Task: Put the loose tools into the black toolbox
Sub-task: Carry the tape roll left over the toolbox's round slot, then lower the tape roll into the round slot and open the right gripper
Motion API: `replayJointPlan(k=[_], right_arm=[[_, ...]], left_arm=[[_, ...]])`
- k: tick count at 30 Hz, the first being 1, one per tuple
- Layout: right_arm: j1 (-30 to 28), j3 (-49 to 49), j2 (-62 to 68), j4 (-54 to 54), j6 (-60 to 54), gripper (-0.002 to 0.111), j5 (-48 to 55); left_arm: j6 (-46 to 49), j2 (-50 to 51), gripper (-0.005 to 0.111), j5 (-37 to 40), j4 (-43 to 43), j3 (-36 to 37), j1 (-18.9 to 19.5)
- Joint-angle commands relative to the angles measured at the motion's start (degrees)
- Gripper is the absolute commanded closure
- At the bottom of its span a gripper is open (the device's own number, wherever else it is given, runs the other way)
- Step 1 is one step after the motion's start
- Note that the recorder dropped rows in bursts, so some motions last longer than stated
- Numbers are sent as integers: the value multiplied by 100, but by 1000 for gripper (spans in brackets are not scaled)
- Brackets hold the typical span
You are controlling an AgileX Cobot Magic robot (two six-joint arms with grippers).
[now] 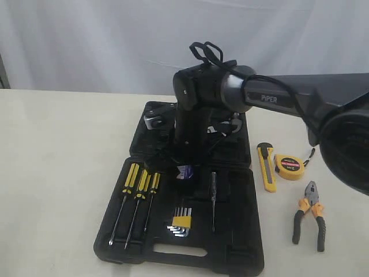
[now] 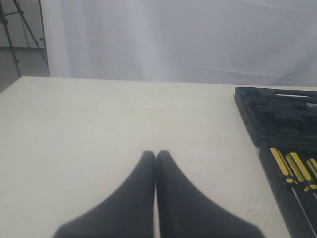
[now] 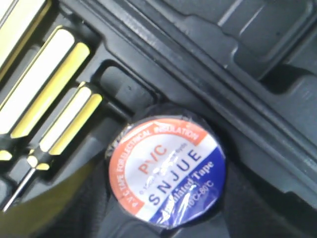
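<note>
The toolbox (image 1: 230,254) lies open on the tabletop (image 1: 57,173). My right claw (image 1: 184,164) hangs over its hinge line with the tape roll (image 3: 166,171) in it, just right of the screwdrivers (image 1: 138,190). The hex key set (image 1: 181,222) lies in front. Right of the box lie the utility knife (image 1: 267,167), then the tape measure (image 1: 290,166), with the pliers (image 1: 309,214) in front of them. My left claw (image 2: 156,154) is left of the box.

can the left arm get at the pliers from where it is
Probably not easily. The left end effector hangs shut over bare table off the side of the open toolbox that holds the screwdrivers; the pliers lie past its opposite side, and the right arm stands over it between them.
</note>
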Motion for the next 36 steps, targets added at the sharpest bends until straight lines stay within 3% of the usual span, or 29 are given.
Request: replayJointPlan(k=[1, 33, 36], right_arm=[[6, -31, 5, 20, -3, 46, 62], [6, -31, -410, -471, 254, 46, 229], [6, -31, -410, -435, 254, 53, 106]], left_arm=[[-11, -16, 107, 5, -14, 12, -12], [-11, -16, 107, 5, -14, 12, -12], [-11, -16, 107, 5, -14, 12, -12]])
